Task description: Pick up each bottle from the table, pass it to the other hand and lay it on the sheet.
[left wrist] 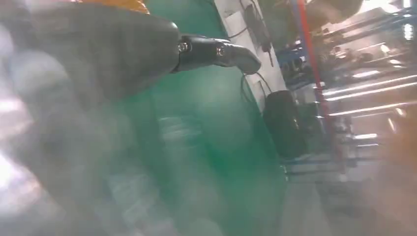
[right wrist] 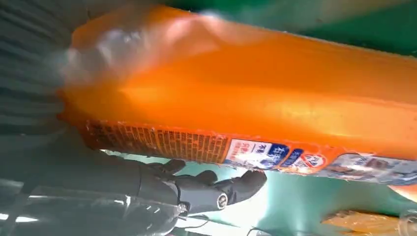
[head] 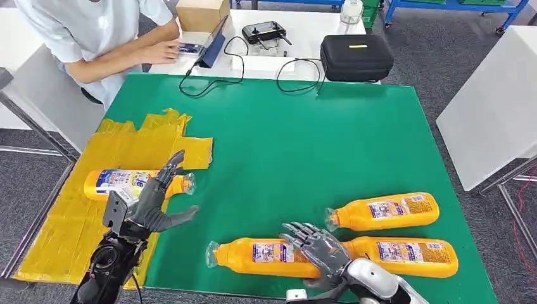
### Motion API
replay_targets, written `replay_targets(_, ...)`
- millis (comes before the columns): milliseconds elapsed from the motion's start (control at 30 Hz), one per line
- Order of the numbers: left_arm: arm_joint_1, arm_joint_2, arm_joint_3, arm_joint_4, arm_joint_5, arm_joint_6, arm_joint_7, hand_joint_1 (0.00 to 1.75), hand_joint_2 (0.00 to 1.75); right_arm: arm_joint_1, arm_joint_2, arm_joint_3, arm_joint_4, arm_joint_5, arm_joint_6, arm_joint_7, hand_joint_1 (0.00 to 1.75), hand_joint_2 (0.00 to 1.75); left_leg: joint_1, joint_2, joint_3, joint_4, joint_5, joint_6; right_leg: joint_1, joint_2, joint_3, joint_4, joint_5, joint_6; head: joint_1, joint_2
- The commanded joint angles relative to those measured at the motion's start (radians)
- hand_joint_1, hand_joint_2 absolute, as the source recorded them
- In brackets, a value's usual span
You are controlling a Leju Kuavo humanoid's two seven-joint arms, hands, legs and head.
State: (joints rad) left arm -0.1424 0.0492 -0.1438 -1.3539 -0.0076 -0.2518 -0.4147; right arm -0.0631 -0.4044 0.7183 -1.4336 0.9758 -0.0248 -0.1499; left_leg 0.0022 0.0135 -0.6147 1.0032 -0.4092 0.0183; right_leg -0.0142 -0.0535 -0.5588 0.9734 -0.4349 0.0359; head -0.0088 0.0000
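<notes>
I am logging four orange bottles, all lying on their sides with their long axes running roughly parallel to the near edge of the table (head: 304, 126).

Item one, the left bottle (head: 126, 182), is lying on the yellow sheet (head: 63, 228) near the table's left edge, its clear cap pointing toward the table's middle and reaching just past the sheet's right border. My left hand (head: 155, 202) is hovering over its neck end with fingers spread and nothing between them; the left wrist view is showing one dark finger (left wrist: 216, 51) extended over the green surface.

Item two, the near bottle (head: 259, 256), is lying by the near edge, cap pointing left. My right hand (head: 316, 250) is resting across its base end, fingers fanned over the top; in the right wrist view the bottle body (right wrist: 255, 98) is sitting against the palm with the fingers on its far side, but I cannot tell whether the grip is closed.

Item three, the near-right bottle (head: 411, 255), is lying just behind the right hand, in line with item two.

Item four, the far-right bottle (head: 386, 212), is lying just beyond it, cap pointing left, tilted slightly.

A person (head: 95, 31) is sitting at the far left corner beside a cardboard box (head: 356, 57).
</notes>
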Motion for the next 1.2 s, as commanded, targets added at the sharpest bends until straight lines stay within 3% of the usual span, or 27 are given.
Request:
replay_targets(33, -0.022, -0.020, 0.012, 0.069, 0.004, -0.009, 0.006, 0.00, 1.75, -0.080, 0.047, 0.064, 0.203, 0.003, 0.035, 0.044, 0.00, 1.75, 0.001, 0.000, 0.003, -0.001, 0.000, -0.001, 0.001, 0.004, 0.004, -0.002, 0.001, -0.001, 0.000, 0.000)
replay_targets(167, -0.028, -0.023, 0.002, 0.075, 0.001, -0.008, 0.016, 0.00, 1.75, -0.124, 0.118, 0.085, 0.301, 0.013, 0.014, 0.059, 0.00, 1.75, 0.002, 0.002, 0.005, -0.002, 0.000, -0.001, 0.001, 0.006, 0.005, -0.003, 0.001, -0.002, 0.000, 0.000)
replay_targets(200, -0.029, -0.025, 0.000, 0.075, 0.001, -0.008, 0.017, 0.00, 1.75, -0.128, 0.123, 0.087, 0.304, 0.013, 0.014, 0.059, 0.17, 1.75, 0.002, 0.002, 0.005, -0.002, 0.000, -0.001, 0.002, 0.005, 0.004, -0.003, 0.001, -0.002, 0.000, 0.000)
replay_targets(233, -0.032, -0.026, -0.002, 0.078, 0.001, -0.007, 0.017, 0.00, 1.75, -0.139, 0.135, 0.090, 0.322, 0.011, 0.012, 0.058, 1.05, 1.75, 0.001, 0.002, 0.004, -0.001, 0.000, -0.001, 0.001, 0.004, 0.003, -0.002, 0.001, -0.001, 0.000, 0.000)
replay_targets(267, -0.036, -0.026, -0.006, 0.082, 0.000, -0.004, 0.017, 0.00, 1.75, -0.146, 0.147, 0.090, 0.340, 0.004, -0.003, 0.051, 1.47, 1.75, 0.002, 0.002, 0.005, -0.002, 0.000, -0.001, 0.001, 0.006, 0.004, -0.003, 0.002, -0.002, 0.000, 0.000)
replay_targets(333, -0.038, -0.027, -0.010, 0.081, 0.000, 0.000, 0.020, 0.00, 1.75, -0.151, 0.160, 0.089, 0.352, 0.008, -0.026, 0.050, 1.73, 1.75, 0.002, 0.003, 0.007, -0.002, 0.001, -0.002, 0.002, 0.007, 0.004, -0.003, 0.004, -0.005, 0.000, 0.000)
replay_targets(667, -0.044, -0.029, -0.018, 0.072, 0.005, 0.004, 0.032, 0.00, 1.75, -0.121, 0.221, 0.031, 0.323, 0.012, -0.124, 0.010, 1.75, 1.75, 0.003, 0.003, 0.006, -0.001, 0.003, -0.002, 0.002, 0.006, 0.002, -0.002, 0.006, -0.005, 0.000, 0.000)
replay_targets(833, -0.040, -0.047, 0.004, 0.044, 0.045, 0.020, 0.044, 0.00, 1.75, -0.056, 0.279, -0.086, 0.234, -0.027, -0.260, -0.044, 1.75, 1.75, 0.003, 0.002, 0.005, -0.001, 0.003, -0.002, 0.002, 0.005, 0.003, -0.002, 0.005, -0.005, 0.000, 0.000)
replay_targets(933, -0.011, -0.080, 0.056, -0.003, 0.134, 0.088, 0.080, 0.00, 1.75, 0.007, 0.379, -0.226, 0.156, -0.120, -0.395, -0.059, 1.75, 1.75, 0.002, 0.002, 0.002, 0.000, 0.003, -0.002, 0.002, 0.006, 0.000, 0.000, 0.005, -0.005, 0.000, 0.000)
replay_targets(1200, 0.011, -0.089, 0.077, -0.028, 0.191, 0.123, 0.084, 0.00, 1.75, 0.032, 0.407, -0.284, 0.100, -0.191, -0.420, -0.079, 1.75, 1.75, 0.002, 0.002, -0.001, 0.000, 0.003, -0.002, 0.002, 0.007, -0.003, 0.000, 0.005, -0.005, 0.000, 0.000)
